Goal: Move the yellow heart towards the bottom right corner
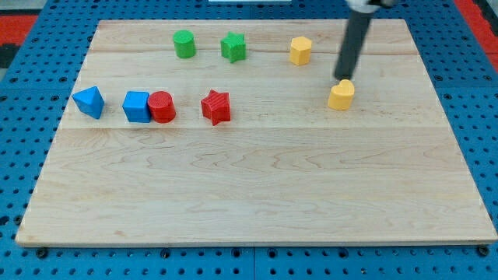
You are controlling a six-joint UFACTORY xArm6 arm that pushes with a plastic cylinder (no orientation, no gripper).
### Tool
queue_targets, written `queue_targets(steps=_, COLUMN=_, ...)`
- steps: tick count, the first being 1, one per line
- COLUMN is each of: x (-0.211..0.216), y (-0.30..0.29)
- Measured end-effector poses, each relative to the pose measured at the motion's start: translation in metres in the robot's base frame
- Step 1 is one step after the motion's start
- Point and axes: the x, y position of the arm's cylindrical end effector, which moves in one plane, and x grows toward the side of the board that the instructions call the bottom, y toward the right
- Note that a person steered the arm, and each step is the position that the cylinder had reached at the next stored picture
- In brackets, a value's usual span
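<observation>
My tip (343, 78) rests just above the yellow heart (341, 95) in the view, touching or nearly touching its upper edge, on the desk (257, 194). There is no gripper to spread or close, only the rod. The heart looks light, rigid and prone to spinning, so I would push squarely through its upper-left side.

Dark grey tip (343, 78), right above a yellow heart (341, 96). Up and leftward, a yellow hexagon (300, 50), green star (233, 47), green cylinder (184, 44). Far leftward, red star (215, 107), red cylinder (162, 106), blue cube (136, 106), blue pyramid-like block (89, 102). Pale striped-grain wooden board (257, 194) over blue pegboard (31, 85).
</observation>
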Motion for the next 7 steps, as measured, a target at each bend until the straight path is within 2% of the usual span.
queue_targets(steps=1, x=0.071, y=0.002)
queue_targets(steps=2, x=0.086, y=0.001)
queue_targets(steps=3, x=0.043, y=-0.029)
queue_targets(steps=4, x=0.021, y=-0.005)
queue_targets(steps=5, x=0.033, y=0.048)
queue_targets(steps=6, x=0.045, y=0.052)
queue_targets(steps=7, x=0.038, y=0.052)
